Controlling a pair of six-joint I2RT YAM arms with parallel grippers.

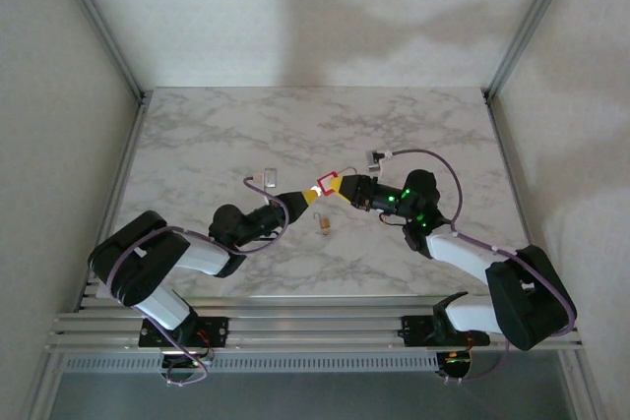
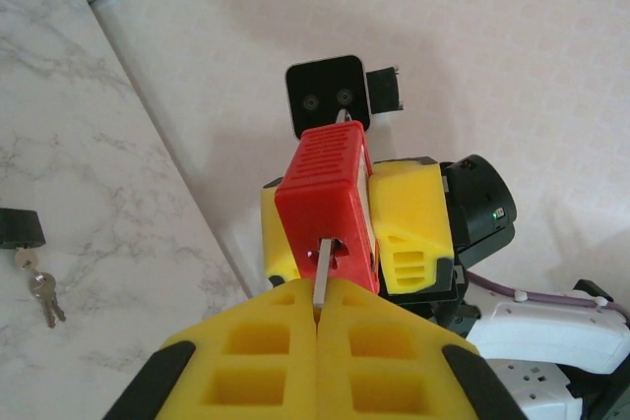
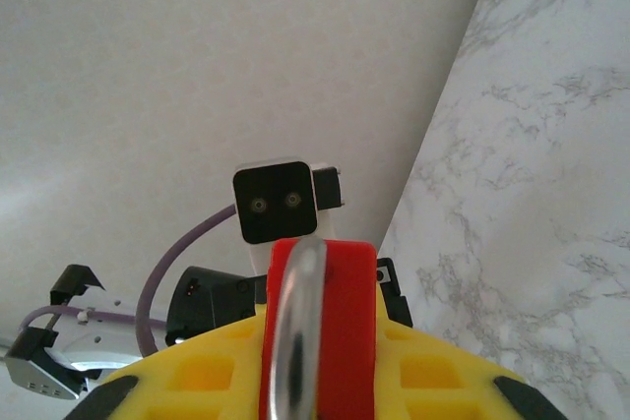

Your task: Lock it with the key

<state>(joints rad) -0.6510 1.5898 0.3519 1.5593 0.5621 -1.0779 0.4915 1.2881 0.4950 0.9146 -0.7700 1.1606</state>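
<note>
Between the right gripper's [image 2: 345,228] yellow foam jaws, a red padlock [image 2: 325,194] is clamped by its two flanks and held up off the marble table [image 2: 98,194]. The jaws are spread to the width of the body and pressed against it on both sides. Gripped this way, the keyhole face is left uncovered and is turned toward the opposite jaws. From the other end of the body, on the side nearest the right wrist, the silver shackle [image 3: 295,341] is seen edge-on. Whether it is seated in the body cannot be told. Directly ahead of that keyhole, the left gripper [image 2: 317,307] is met tip to tip with the lock. Its jaws are pressed flat together and the key [image 2: 322,280] is pinched between them by its head. Only the narrow blade is left projecting past the fingertips, and its end is seen entering the slot in the red face. The thin pinch seems chosen so that the blade is kept in line with the slot and can be twisted by a roll of the wrist, while the body is braced against that twist by the other jaws. The step in hand is judged to be insertion or the start of the turn. How deep the blade sits cannot be made out. Beneath both sets of jaws and apart from them, a small padlock with keys [image 2: 41,294] attached is lying on the table.
</note>
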